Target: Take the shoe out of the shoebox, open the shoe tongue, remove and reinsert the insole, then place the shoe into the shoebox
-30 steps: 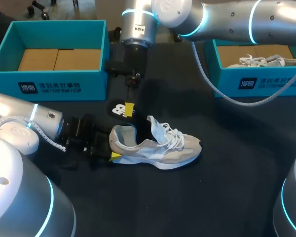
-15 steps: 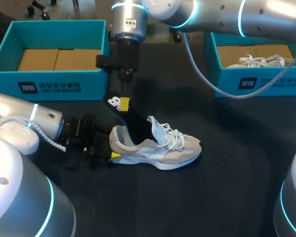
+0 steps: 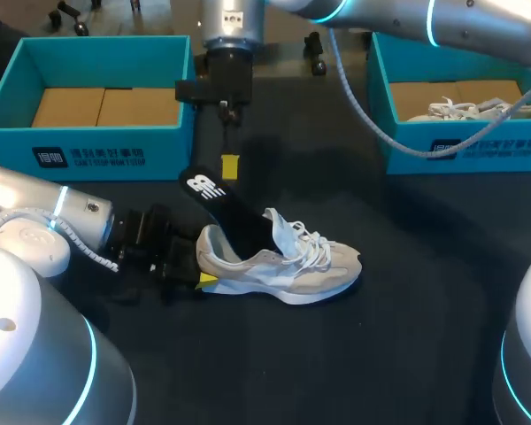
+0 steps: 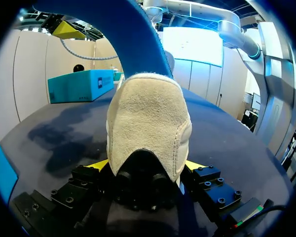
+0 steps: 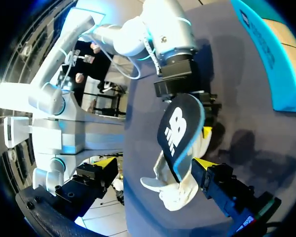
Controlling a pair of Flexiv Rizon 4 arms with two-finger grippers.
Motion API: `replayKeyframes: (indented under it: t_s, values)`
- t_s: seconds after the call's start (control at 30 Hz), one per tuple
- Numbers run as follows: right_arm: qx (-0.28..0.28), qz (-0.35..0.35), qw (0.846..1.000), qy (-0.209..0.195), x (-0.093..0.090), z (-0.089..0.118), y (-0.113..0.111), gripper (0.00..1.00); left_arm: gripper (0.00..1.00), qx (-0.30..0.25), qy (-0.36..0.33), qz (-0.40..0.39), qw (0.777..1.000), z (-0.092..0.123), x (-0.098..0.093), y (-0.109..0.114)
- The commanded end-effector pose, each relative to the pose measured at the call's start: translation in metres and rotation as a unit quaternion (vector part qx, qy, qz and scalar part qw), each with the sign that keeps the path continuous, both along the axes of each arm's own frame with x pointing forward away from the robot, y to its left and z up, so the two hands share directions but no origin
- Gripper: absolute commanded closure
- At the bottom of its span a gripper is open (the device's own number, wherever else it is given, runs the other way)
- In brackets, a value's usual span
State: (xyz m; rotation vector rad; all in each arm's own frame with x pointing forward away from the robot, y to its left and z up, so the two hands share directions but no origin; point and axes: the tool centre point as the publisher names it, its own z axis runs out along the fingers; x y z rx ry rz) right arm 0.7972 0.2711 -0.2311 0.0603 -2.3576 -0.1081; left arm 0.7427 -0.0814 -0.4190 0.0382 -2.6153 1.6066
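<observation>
One shoe pinned by its heel, insole half out.
Mid-desk, the left gripper (image 4: 145,167) is clamped on the heel of the shoe (image 3: 283,264). The right gripper (image 3: 229,166) hangs over the raised end of the black insole (image 3: 211,195), fingers apart and not gripping it. Left like that, the insole could flop onto the desk, or crumple if the fingers close off-centre. At the far left corner the teal shoebox (image 3: 88,149) holds only brown card; the far right shoebox (image 3: 478,146) holds another pale shoe (image 3: 465,108).

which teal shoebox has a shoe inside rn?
The right shoebox: a pale shoe lies inside. The left shoebox shows only cardboard.
</observation>
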Motion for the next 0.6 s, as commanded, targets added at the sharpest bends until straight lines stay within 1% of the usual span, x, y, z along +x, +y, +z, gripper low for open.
replayKeyframes:
  t_s: [0.03,0.23,0.37,0.53,0.6]
  values:
    - [-0.001,-0.01,1.0,-0.015,0.003,0.011,-0.006,0.0,1.0,0.001,0.001,-0.001,1.0,-0.001,0.001,-0.001]
    - [-0.008,-0.055,0.998,-0.036,-0.002,0.012,-0.011,0.0,1.0,0.001,0.001,-0.001,1.0,-0.001,0.001,-0.001]
    - [0.003,-0.077,0.996,-0.044,-0.009,0.01,-0.013,0.0,1.0,0.001,0.001,-0.001,1.0,-0.001,0.001,-0.001]
    - [0.013,-0.117,0.992,-0.052,-0.018,0.002,-0.01,0.0,1.0,0.001,0.001,-0.001,1.0,-0.001,0.001,-0.001]
    - [0.024,-0.14,0.988,-0.061,-0.02,-0.002,-0.007,0.0,1.0,0.001,0.001,-0.001,1.0,-0.001,0.001,-0.001]
